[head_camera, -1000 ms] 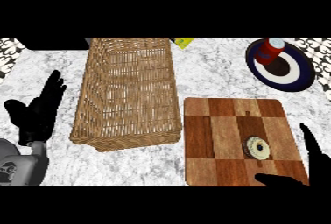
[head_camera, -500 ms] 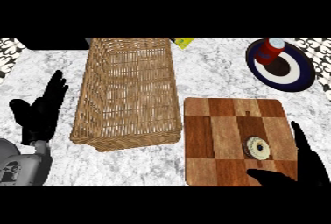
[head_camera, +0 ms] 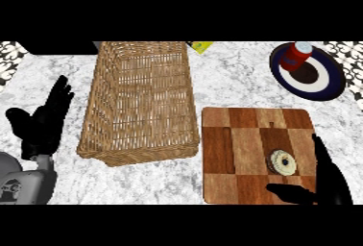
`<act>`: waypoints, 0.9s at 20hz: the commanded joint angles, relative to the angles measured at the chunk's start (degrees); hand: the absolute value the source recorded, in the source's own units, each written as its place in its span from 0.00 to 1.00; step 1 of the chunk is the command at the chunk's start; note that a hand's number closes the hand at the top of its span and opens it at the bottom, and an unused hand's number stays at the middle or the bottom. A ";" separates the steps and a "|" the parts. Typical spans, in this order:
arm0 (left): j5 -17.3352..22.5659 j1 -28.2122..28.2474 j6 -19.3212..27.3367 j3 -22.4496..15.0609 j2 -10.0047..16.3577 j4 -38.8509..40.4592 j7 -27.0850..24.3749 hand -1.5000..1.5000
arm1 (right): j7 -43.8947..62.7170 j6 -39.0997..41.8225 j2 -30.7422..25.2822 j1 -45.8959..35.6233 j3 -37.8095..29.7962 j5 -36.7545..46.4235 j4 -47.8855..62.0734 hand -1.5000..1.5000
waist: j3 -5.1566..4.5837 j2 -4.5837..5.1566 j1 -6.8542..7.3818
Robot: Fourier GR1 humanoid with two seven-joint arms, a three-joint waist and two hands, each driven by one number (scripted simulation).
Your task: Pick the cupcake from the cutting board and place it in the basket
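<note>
A small cupcake [head_camera: 282, 162] with pale frosting and a dark centre sits on the checkered wooden cutting board [head_camera: 241, 144] at the lower right. My right hand [head_camera: 327, 185] is open at the board's lower right corner, fingers straight just right of the cupcake, thumb reaching left below it, not touching it. The tall wicker basket [head_camera: 142, 101] stands left of the board. At the far left of the basket, my left hand [head_camera: 42, 122] rests open with fingers up.
A dark blue and white plate [head_camera: 322, 79] at the upper right carries a red can with a white top [head_camera: 294, 55]. A yellow-green object [head_camera: 203, 46] peeks out behind the basket. The counter is white marble.
My right hand has slid left and up along the board's right edge, closer to the cupcake. The left hand has drifted slightly upward. The cupcake has not moved.
</note>
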 commanded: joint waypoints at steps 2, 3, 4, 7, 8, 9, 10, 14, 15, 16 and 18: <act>0.62 -0.91 -3.19 2.10 -0.20 3.46 -3.27 0.50 | -0.72 -0.80 2.66 0.31 0.44 3.59 2.27 0.00 | -0.01 0.02 -0.06; 2.95 1.40 -5.23 4.65 2.94 0.46 -1.60 0.50 | -1.84 -1.77 2.92 -1.86 -0.63 2.65 7.21 0.00 | 0.00 0.02 0.18; 0.65 -1.69 -2.31 2.77 -0.08 1.37 -0.42 0.50 | -0.58 1.36 1.60 -4.03 -2.74 1.90 6.47 0.00 | 0.00 0.02 0.04; -0.04 2.54 -3.39 2.76 -1.06 0.40 -2.74 0.50 | -1.74 0.61 3.35 -3.47 -2.16 3.20 7.23 0.00 | -0.01 0.00 0.09; 0.19 -1.07 -4.04 4.00 -0.22 2.73 -1.90 0.50 | -0.95 2.97 2.91 -2.75 -2.56 2.52 4.10 0.00 | -0.01 0.00 -0.03; 0.06 -0.05 -4.59 4.57 0.73 1.82 -1.60 0.50 | -2.58 0.80 3.27 -0.63 -1.76 4.30 4.36 0.00 | -0.01 0.00 -0.02; -0.36 0.37 -4.65 4.16 -0.57 2.88 -3.93 0.50 | -1.97 2.04 3.89 -3.04 -2.70 3.46 5.96 0.00 | -0.01 0.01 0.01; -0.22 -0.66 -5.14 5.12 0.30 1.04 -0.43 0.50 | -3.51 0.40 5.68 -2.82 -2.13 5.04 8.37 0.00 | -0.01 0.00 0.03; -3.33 2.61 -1.70 1.06 -3.53 -2.63 -0.53 0.50 | -2.64 3.70 3.05 -5.03 -4.65 3.25 8.92 0.00 | 0.00 -0.01 0.13; -1.42 0.38 -4.35 4.11 -0.94 -0.44 -0.08 0.50 | -4.96 2.86 3.75 -6.74 -5.63 2.86 12.51 0.00 | 0.00 0.01 0.10; -1.57 1.09 -4.61 4.46 -1.81 3.78 -5.76 0.50 | -4.75 3.01 4.50 -3.63 -3.90 3.67 10.96 0.00 | -0.01 0.02 0.01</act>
